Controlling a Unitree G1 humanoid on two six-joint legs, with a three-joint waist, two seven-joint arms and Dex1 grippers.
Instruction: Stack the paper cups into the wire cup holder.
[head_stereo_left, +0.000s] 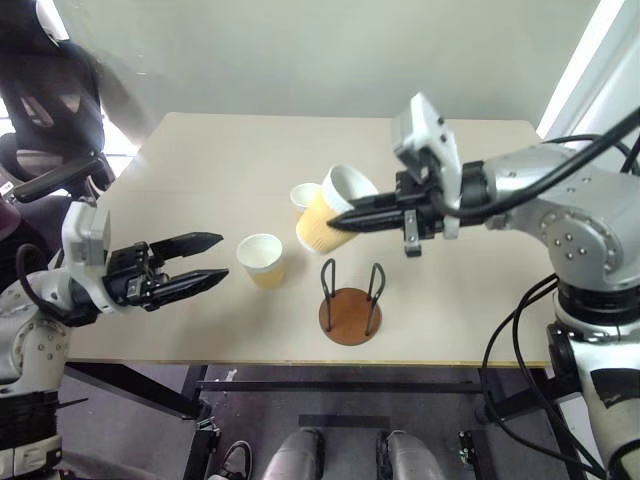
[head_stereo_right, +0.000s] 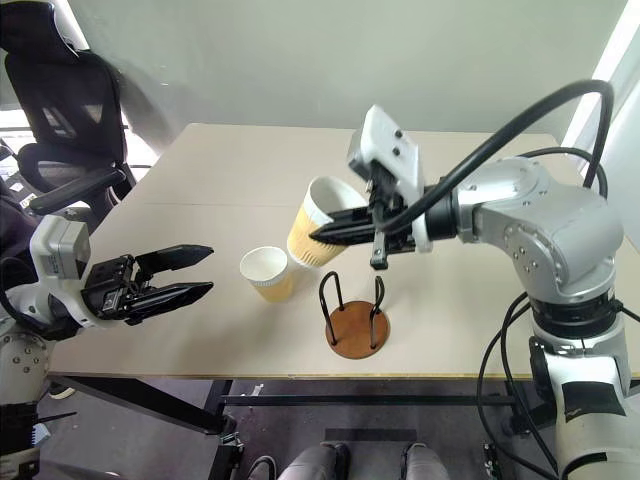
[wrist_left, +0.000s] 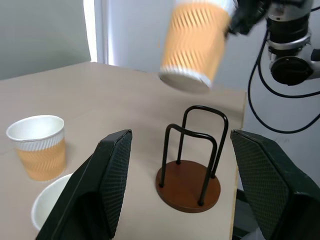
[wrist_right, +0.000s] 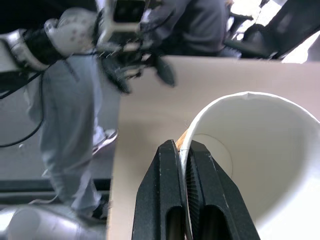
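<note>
Paper cups are light, thin-walled, easy to crush or dent; ribbed yellow-orange sleeve gives some friction, rim is the stiffest part. Best hold looks like a pinch over the rim wall, one finger inside, one outside, with light force.

Right gripper (head_stereo_left: 345, 222) is closed on the held cup (head_stereo_left: 332, 208) exactly that way: in the right wrist view the two black fingers (wrist_right: 167, 200) squeeze the white rim wall between them. Cup hangs tilted in the air, mouth up and toward the arm, base pointing down-left, above and a bit behind the wire cup holder (head_stereo_left: 351, 303), not yet in the loops.

Left gripper (head_stereo_left: 210, 261) has jaws wide apart, holding nothing, hovering over the table edge just beside the near cup (head_stereo_left: 262, 259), not touching. The far cup (head_stereo_left: 305, 196) stands upright behind, partly hidden by the held one; probably empty, hard to tell. Holder sits empty on the table (head_stereo_left: 200, 160), both loops upright
</note>
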